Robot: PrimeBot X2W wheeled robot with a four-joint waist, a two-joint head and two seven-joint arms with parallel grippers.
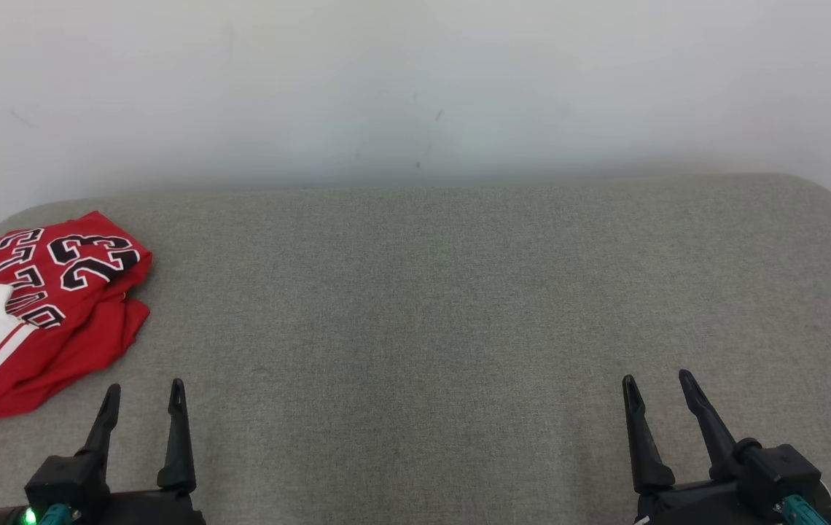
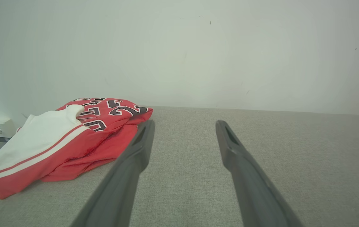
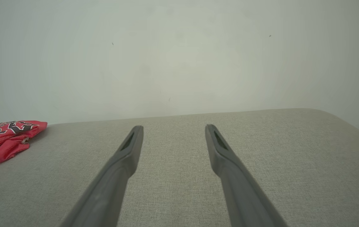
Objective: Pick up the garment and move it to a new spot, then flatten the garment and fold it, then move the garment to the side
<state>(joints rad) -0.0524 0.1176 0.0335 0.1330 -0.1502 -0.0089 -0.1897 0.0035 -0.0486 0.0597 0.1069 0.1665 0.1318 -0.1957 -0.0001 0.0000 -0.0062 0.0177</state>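
The garment is a red jersey with black-and-white lettering, the number 23 and a white panel. It lies bunched and loosely folded at the far left of the grey fabric surface. My left gripper stands open at the lower left, just in front and to the right of the garment, empty. In the left wrist view the garment lies left of the open left gripper. My right gripper stands open at the lower right, far from the garment. The right wrist view shows the garment at its left edge and the empty right gripper.
A pale wall rises directly behind the grey surface. The surface has rounded back corners, and its left edge runs under the garment. A white box with a cable sits beyond the left edge, against the wall.
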